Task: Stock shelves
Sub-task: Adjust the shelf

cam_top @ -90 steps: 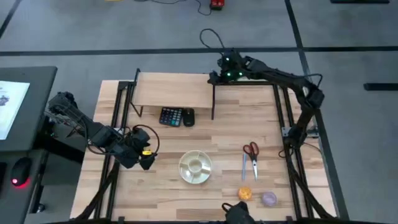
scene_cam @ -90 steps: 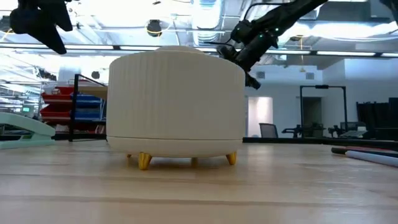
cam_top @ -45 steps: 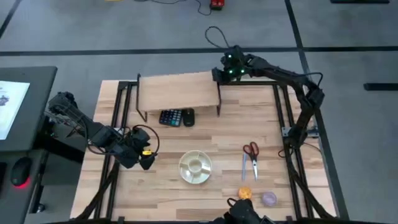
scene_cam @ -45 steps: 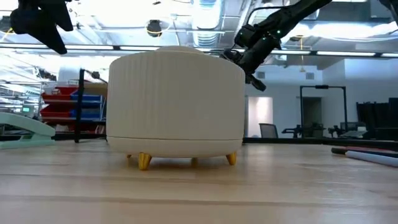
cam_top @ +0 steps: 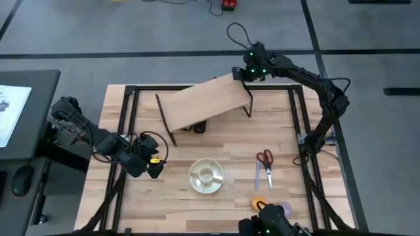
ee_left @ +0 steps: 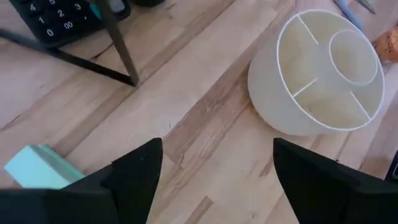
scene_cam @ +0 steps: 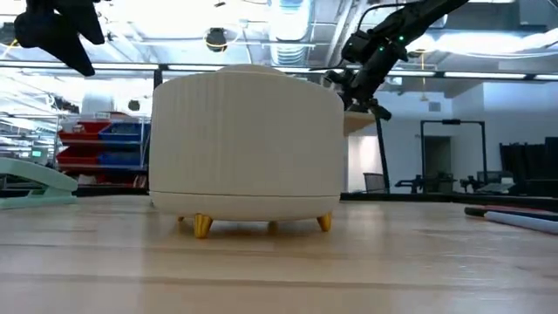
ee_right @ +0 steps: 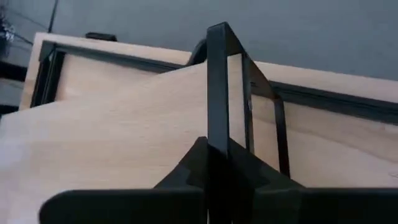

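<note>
The shelf (cam_top: pixel 205 99), a light-wood plank on thin black legs, stands askew at the table's far middle, its right end farther back than its left. My right gripper (cam_top: pixel 247 73) is at that right end, shut on the black leg frame. A black calculator (cam_top: pixel 197 126) peeks out from under the plank. My left gripper (cam_top: pixel 155 168) hovers open near the table's left side, beside a white divided bowl (cam_top: pixel 207 176), touching nothing. In the low view the bowl (scene_cam: pixel 248 144) hides most of the shelf. My right gripper pinches the black metal bar of the shelf's right-end leg frame (ee_right: pixel 217 127) between its two fingers. The bar runs straight out from between the fingertips, so the fingers lie along it. They come from the table's far right. Whether the legs at this end are lifted I cannot tell.
Red-handled scissors (cam_top: pixel 264 164) lie right of the bowl. An orange thing (cam_top: pixel 258 204) and a purple thing (cam_top: pixel 283 210) sit near the front edge. A mint-green object (ee_left: pixel 37 169) lies by my left gripper. Black frame rails (cam_top: pixel 128 111) run along the table's sides.
My right gripper has gone toward the table's far right corner, and the shelf's right end has gone with it. The shelf has turned about on the table, its left end swinging toward the near side and the right, now covering most of the calculator.
</note>
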`<action>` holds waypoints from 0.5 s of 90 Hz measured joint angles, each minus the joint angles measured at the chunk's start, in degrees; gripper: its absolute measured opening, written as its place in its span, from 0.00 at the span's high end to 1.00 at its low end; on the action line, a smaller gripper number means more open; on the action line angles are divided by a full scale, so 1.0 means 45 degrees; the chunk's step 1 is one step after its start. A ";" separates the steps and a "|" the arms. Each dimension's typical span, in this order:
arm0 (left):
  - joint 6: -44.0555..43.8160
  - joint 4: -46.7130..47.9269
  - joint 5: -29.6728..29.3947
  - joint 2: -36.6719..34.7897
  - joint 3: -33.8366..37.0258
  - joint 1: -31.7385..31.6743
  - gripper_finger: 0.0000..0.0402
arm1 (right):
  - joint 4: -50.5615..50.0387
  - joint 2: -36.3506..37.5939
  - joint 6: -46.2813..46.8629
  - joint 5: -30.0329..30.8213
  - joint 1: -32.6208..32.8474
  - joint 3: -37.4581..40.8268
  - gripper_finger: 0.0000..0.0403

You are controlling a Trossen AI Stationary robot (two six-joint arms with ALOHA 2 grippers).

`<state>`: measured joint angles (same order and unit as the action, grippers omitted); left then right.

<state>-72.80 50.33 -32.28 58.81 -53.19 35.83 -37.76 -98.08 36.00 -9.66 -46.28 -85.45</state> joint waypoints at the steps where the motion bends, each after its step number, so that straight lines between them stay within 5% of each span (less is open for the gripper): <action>1: -0.0069 0.0000 -0.0005 0.0000 0.0000 0.0000 0.30 | -0.0020 0.0003 0.0006 0.0012 0.0000 0.0000 0.97; 45: 0.0271 0.0388 -0.0575 -0.0170 -0.0102 -0.0068 0.36 | -0.0477 0.0028 0.2486 0.3315 0.1460 0.0000 0.96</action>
<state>-71.59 52.07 -34.86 58.04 -53.65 35.53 -39.91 -97.95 47.19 5.25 -39.71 -85.45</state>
